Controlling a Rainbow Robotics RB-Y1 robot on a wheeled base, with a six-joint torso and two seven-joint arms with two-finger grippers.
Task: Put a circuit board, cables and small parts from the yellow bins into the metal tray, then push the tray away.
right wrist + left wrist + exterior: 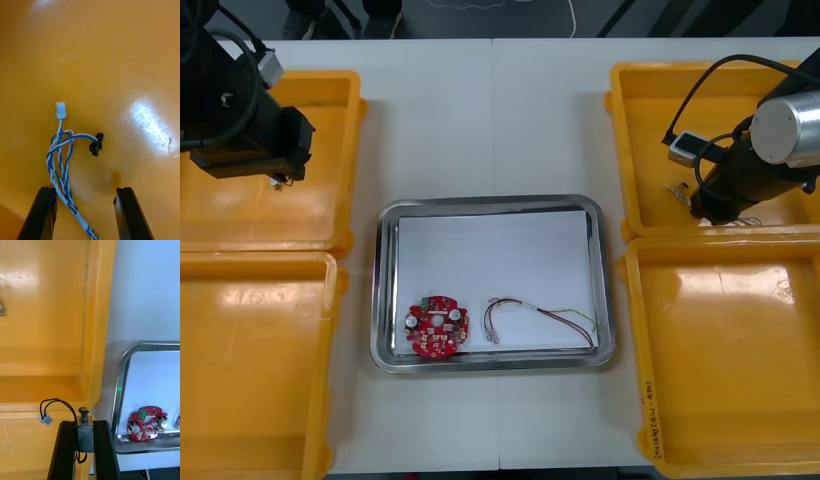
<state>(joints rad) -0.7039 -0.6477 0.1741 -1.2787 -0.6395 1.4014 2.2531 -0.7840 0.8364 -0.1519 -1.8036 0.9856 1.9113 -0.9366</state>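
- Left arm (240,115): bulky black housing, boxy end; small grey block (269,65) on top.
- Right arm (745,180): black body w/ round silver cap (792,125); thin black lead (700,85) to small silver box (683,147).
- Left gripper (85,424) & right gripper (85,191): flat matte-black fingers (41,215), squared tips.

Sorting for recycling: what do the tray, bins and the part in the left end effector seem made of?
Tray: likely polished steel, its rim mirroring light; matte white inside, perhaps paper. Bins: glossy yellow plastic, by their soft glare and rounded edges. Part in the left end effector: dull grey metal block, black-sheathed leads.
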